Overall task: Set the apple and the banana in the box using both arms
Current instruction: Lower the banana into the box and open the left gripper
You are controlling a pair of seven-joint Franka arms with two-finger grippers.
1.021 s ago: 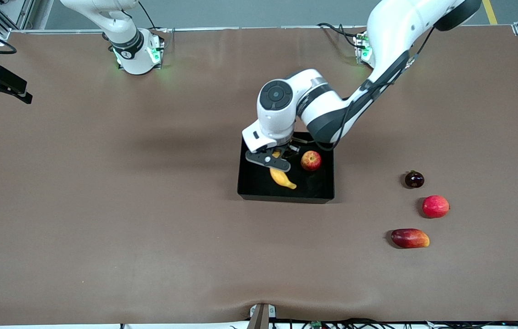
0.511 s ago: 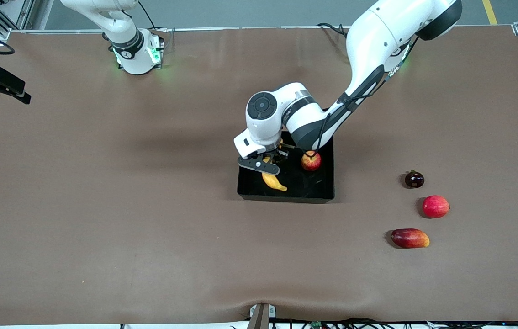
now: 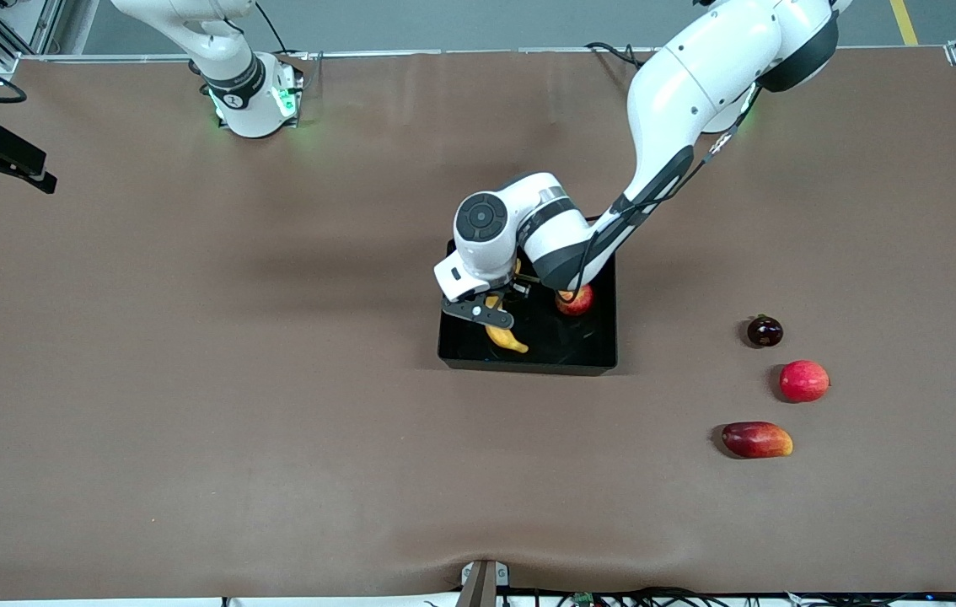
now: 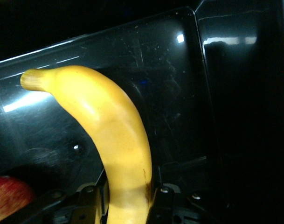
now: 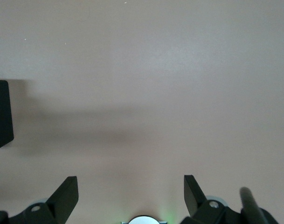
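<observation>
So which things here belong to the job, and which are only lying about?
Job:
- banana, held in the shut left gripper over the box
- apple, in the box
- right gripper, open, waiting over bare table

Lying about, toward the left arm's end:
- dark round fruit
- red fruit
- long red-yellow fruit

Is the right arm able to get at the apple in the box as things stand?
Probably not cleanly. The apple lies in the box partly under the left arm's wrist, whose left gripper is shut on the banana over the box. The right gripper waits open over bare table.
</observation>
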